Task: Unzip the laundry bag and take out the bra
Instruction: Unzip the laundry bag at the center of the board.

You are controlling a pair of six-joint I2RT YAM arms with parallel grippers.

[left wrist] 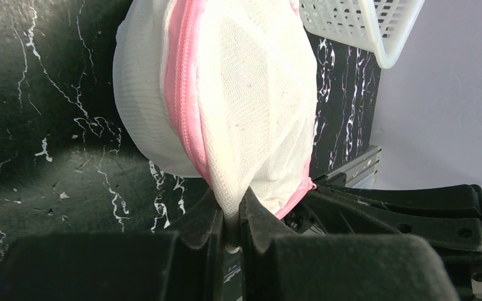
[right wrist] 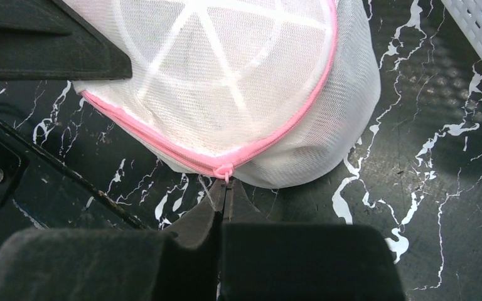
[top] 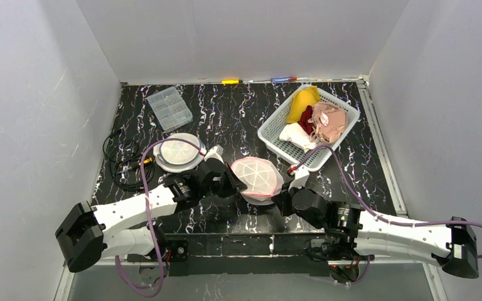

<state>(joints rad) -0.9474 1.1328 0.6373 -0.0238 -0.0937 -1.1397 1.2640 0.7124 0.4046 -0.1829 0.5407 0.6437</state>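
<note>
I see laundry bag (top: 257, 177) on desk (top: 226, 113), just beside white basket (left wrist: 364, 25), off its near-left corner. Pink zipper (left wrist: 185, 106) closed along visible stretch. Left end effector (left wrist: 232, 219) clamps fold of bag mesh, on side away from basket. Right end effector (right wrist: 224, 191), nearer basket, has jaws pressed together, tips right under zipper pull (right wrist: 225, 170) — cannot tell whether pull is pinched.

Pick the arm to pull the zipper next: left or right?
Right. The right tool is shut at the pink zipper pull of the laundry bag; the left tool pinches plain mesh, so it likely suits anchoring.
</note>
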